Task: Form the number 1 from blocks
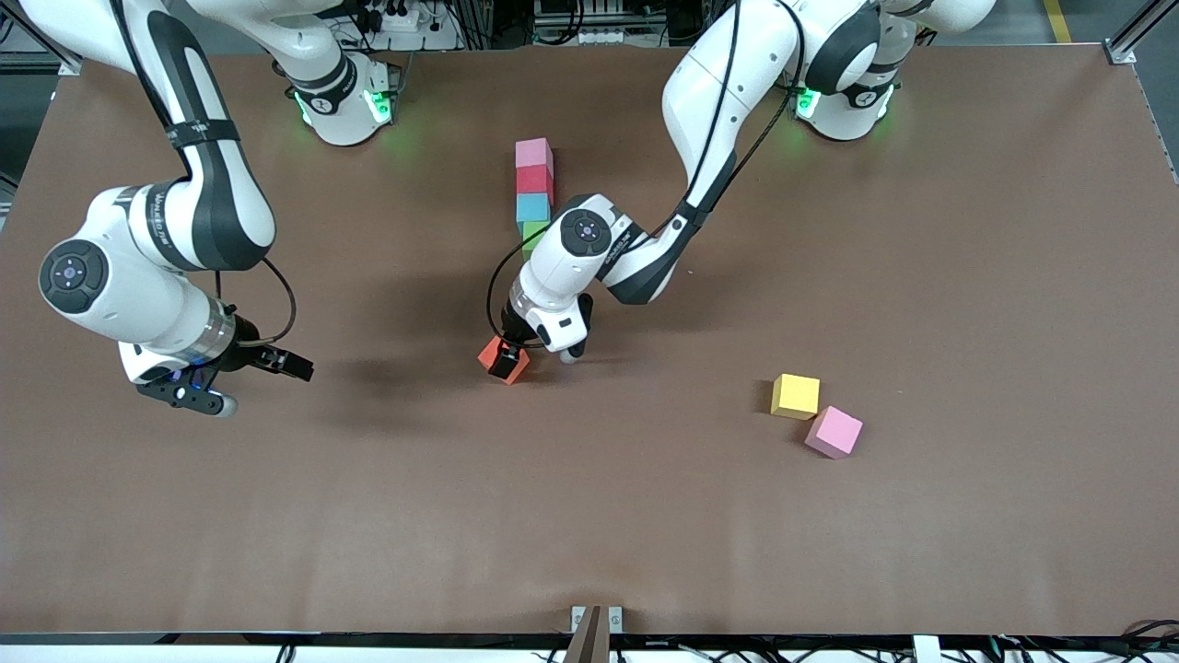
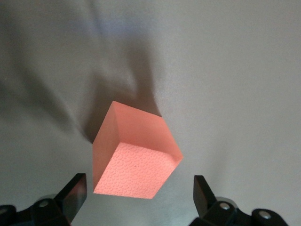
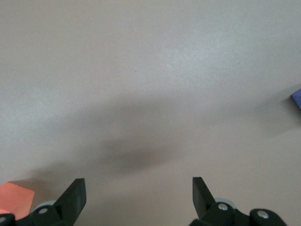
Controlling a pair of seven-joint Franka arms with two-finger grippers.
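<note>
Surface: brown tabletop (image 1: 921,276).
Left gripper (image 1: 512,354): fingers apart, straddling orange block (image 1: 502,359) mid-table, likely poised to grasp.
Column: pink (image 1: 533,152), red (image 1: 534,180), blue (image 1: 532,207), green (image 1: 531,235) blocks toward the robots' edge.
Right gripper (image 1: 230,382): open, waiting.

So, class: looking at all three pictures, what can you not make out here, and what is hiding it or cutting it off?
- Green block, front view: partly covered by the left arm.
- Orange block, front view: partly hidden by the left gripper; right wrist view: cut off at the edge.
- Blue object, right wrist view: cut off by the edge, so it cannot be identified.
</note>
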